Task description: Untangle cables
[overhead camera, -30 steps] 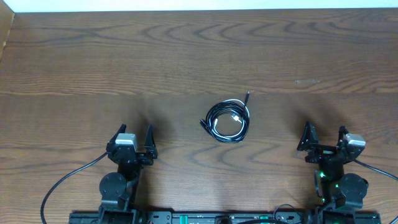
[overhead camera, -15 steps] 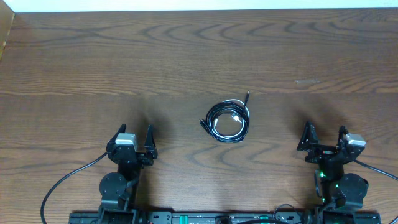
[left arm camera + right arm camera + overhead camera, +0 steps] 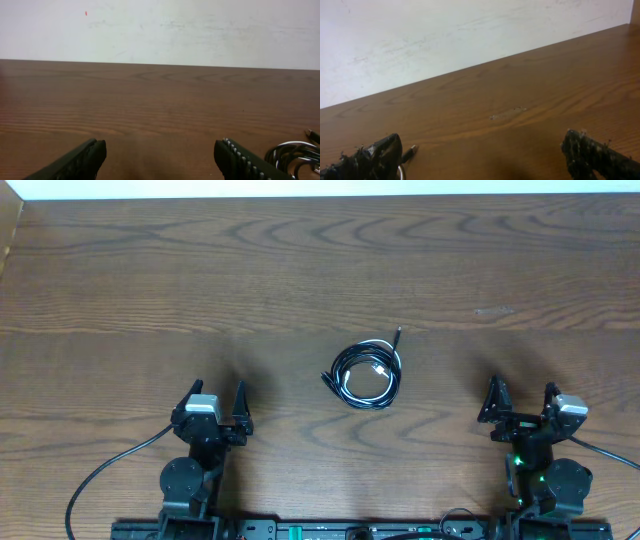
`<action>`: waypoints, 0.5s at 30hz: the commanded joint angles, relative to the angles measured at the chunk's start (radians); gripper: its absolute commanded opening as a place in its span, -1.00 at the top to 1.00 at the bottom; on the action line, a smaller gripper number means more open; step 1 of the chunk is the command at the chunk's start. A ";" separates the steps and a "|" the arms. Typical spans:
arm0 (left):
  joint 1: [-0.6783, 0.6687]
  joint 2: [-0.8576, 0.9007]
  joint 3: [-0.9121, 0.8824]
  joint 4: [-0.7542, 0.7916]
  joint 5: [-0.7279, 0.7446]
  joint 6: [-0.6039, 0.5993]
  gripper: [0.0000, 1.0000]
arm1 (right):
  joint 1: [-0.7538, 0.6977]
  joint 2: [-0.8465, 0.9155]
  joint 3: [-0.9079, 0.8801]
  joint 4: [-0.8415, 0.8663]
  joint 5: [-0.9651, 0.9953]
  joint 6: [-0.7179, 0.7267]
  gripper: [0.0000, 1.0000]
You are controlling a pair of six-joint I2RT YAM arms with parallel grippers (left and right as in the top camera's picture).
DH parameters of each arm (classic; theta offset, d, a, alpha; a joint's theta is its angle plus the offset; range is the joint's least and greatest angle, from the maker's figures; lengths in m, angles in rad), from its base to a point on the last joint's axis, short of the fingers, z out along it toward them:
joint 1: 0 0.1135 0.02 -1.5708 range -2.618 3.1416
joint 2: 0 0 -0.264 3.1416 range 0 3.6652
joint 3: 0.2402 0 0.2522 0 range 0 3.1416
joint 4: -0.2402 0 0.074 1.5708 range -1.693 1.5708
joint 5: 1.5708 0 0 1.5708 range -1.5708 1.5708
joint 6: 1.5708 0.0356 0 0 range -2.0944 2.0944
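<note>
The cables (image 3: 366, 373) lie in one small coiled bundle at the middle of the table: black cords looped round a shorter white one, with a black plug end sticking out at the upper right. My left gripper (image 3: 214, 406) is open and empty near the front left, well apart from the bundle. My right gripper (image 3: 521, 403) is open and empty near the front right. The left wrist view shows the bundle's edge (image 3: 295, 155) past the right finger. The right wrist view shows a black plug tip (image 3: 409, 153) beside the left finger.
The brown wooden table (image 3: 300, 270) runs back to a white wall (image 3: 160, 30). A small pale scuff (image 3: 494, 310) marks the wood at the right. Thick black arm wires (image 3: 110, 470) trail at the front left and front right.
</note>
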 commanded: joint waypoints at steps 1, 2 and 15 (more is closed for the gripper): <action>0.003 -0.005 -0.007 -0.050 -0.015 -0.005 -0.50 | 0.010 0.002 -0.001 -0.005 0.008 0.005 -0.99; 0.003 -0.005 -0.007 -0.050 -0.015 -0.005 -0.50 | 0.010 0.002 -0.001 -0.005 0.008 0.005 -0.99; 0.003 -0.005 -0.007 -0.050 -0.015 -0.005 -0.50 | 0.010 0.002 -0.001 -0.005 0.008 0.005 -0.99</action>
